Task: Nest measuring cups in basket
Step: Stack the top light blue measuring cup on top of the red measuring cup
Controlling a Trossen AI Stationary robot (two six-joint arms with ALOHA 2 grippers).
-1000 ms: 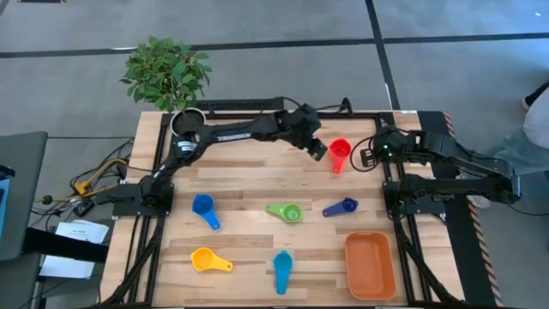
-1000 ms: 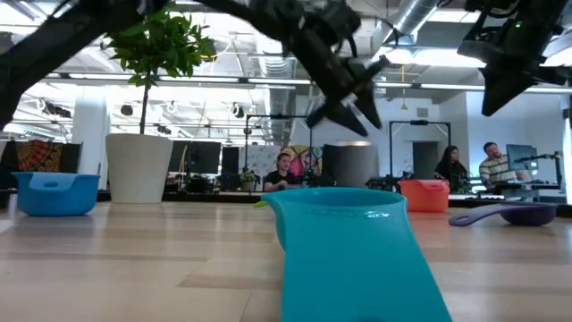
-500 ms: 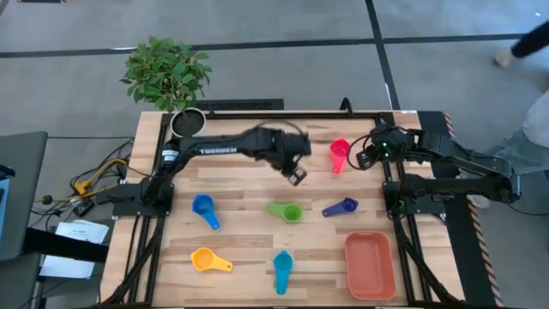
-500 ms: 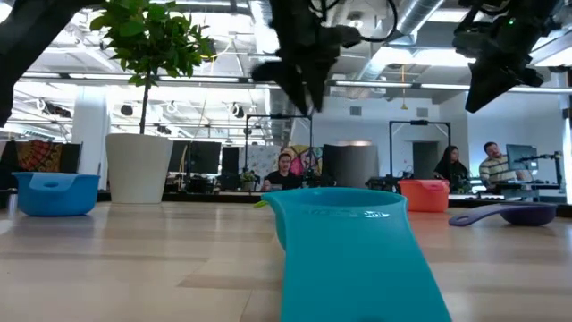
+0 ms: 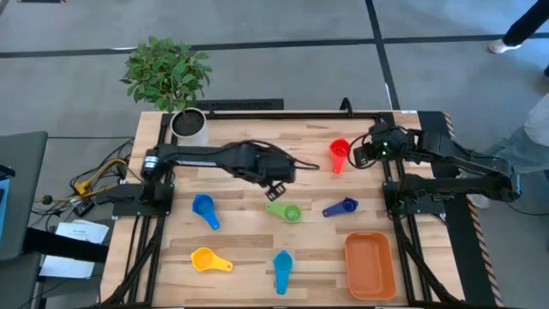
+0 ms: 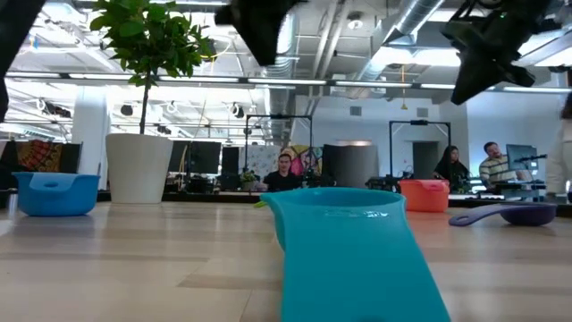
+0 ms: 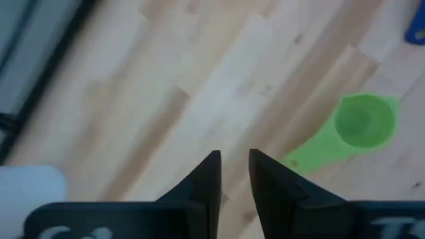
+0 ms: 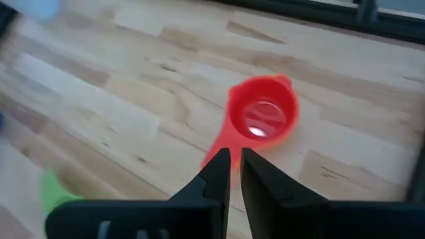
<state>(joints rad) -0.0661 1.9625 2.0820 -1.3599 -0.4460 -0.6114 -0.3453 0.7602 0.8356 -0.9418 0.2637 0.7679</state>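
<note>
- Measuring cups: small plastic scoops, each a round bowl with a short flat handle. Six are visible in the high view, one per colour: red cup (image 5: 339, 154), green cup (image 5: 286, 210), dark blue cup (image 5: 341, 207), blue cup (image 5: 204, 209), yellow cup (image 5: 209, 259), light blue cup (image 5: 282, 269).
- All six cups lie separately on the wooden table (image 5: 232, 184), none touching another, and none is in the basket.
- Basket (image 5: 371, 265): one shallow orange rectangular tray with rounded corners, at the table's near right corner. Nothing is visible inside it.
- Red cup: near the far edge, right of centre, bowl mouth up, handle pointing toward the table's near edge.
- Green cup: at table centre, with the dark blue cup to its right.
- Light blue cup: fills the foreground of the low view, so table detail behind it is hidden.
- Left gripper (image 5: 276, 186): reaches over the table centre, just beside the green cup; the fingers stand slightly apart and hold nothing.
- Right gripper (image 8: 230, 163): is held well above the table, to the right of the red cup; the fingers are close together with a narrow gap. It is not touching the handle.
- One white plant pot (image 5: 189, 125) with a leafy plant stands at the far left corner.
</note>
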